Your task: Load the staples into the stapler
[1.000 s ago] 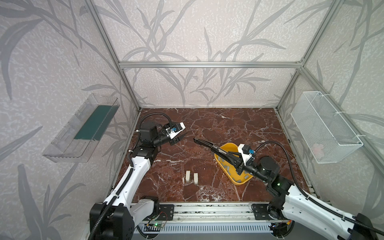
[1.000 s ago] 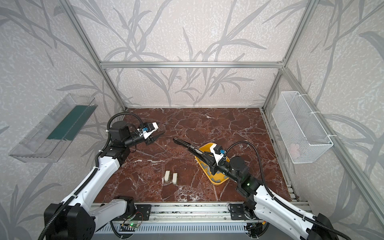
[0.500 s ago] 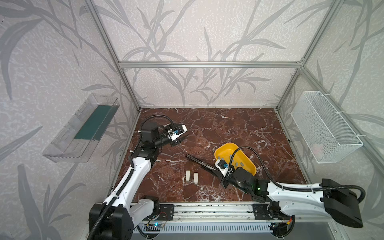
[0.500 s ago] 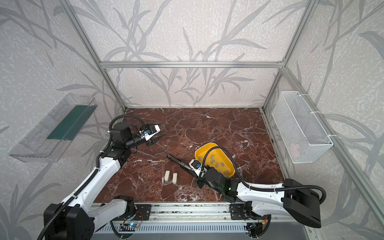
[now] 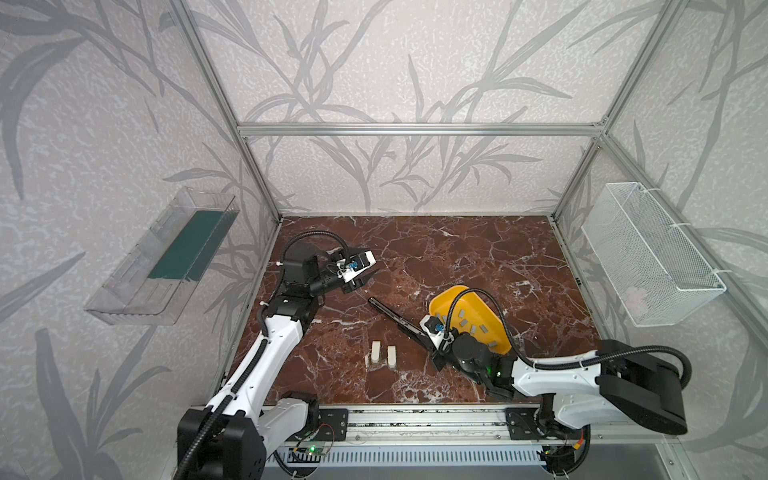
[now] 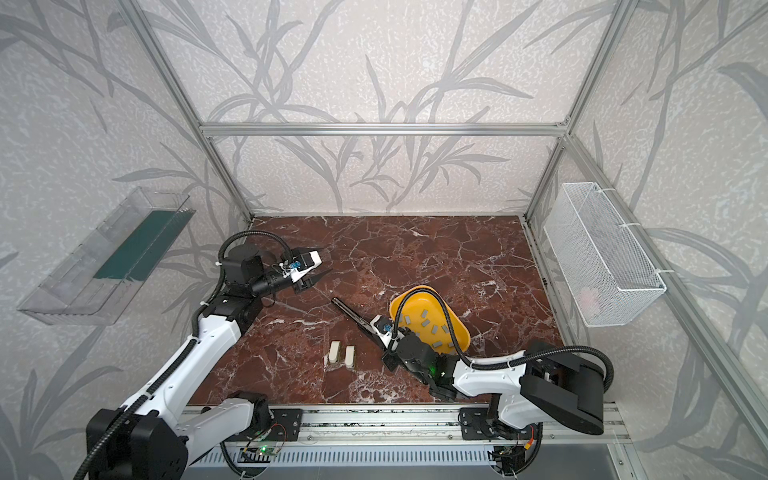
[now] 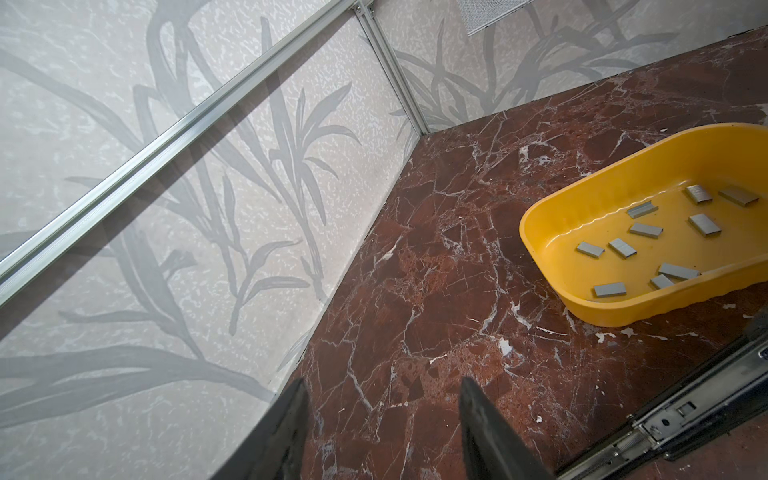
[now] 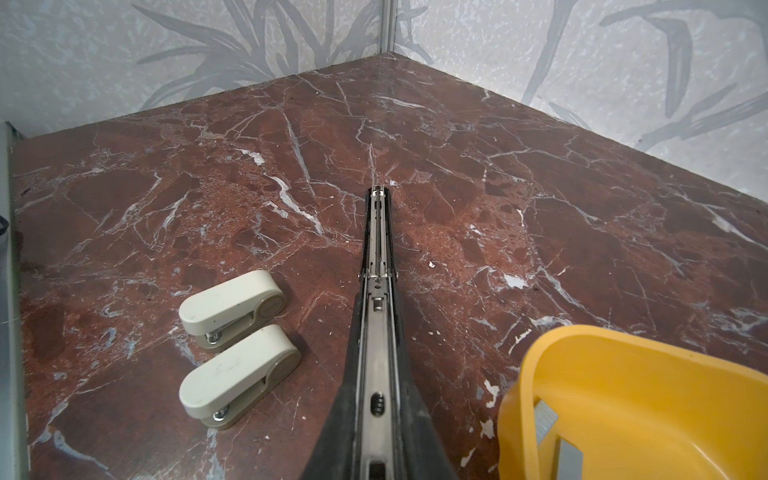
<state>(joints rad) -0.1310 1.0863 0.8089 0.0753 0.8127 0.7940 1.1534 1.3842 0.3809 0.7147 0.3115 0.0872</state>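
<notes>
The long black stapler [image 5: 397,322] [image 6: 355,322] lies slantwise low over the marble floor, its metal channel facing up [image 8: 376,249]. My right gripper [image 5: 433,350] [image 6: 388,353] [image 8: 377,320] is shut on its rear end, beside the yellow tray. Several grey staples [image 5: 471,322] [image 6: 432,328] [image 7: 646,230] lie loose in that tray [image 5: 453,289] [image 7: 540,216] [image 8: 540,353]. My left gripper [image 5: 365,277] [image 6: 318,277] [image 7: 383,382] hovers open and empty at the left rear, apart from the stapler's tip. Part of the stapler [image 7: 681,415] shows in the left wrist view.
Two small cream staplers [image 5: 376,352] [image 5: 391,355] [image 8: 230,307] [image 8: 239,374] stand side by side left of the black one. A wire basket [image 5: 648,257] hangs on the right wall, a clear shelf [image 5: 162,257] on the left. The mounting rail [image 5: 415,424] runs along the front.
My right arm has swung down and toward the front with the stapler, from raised over the tray to low beside it. The left gripper has shifted only slightly.
</notes>
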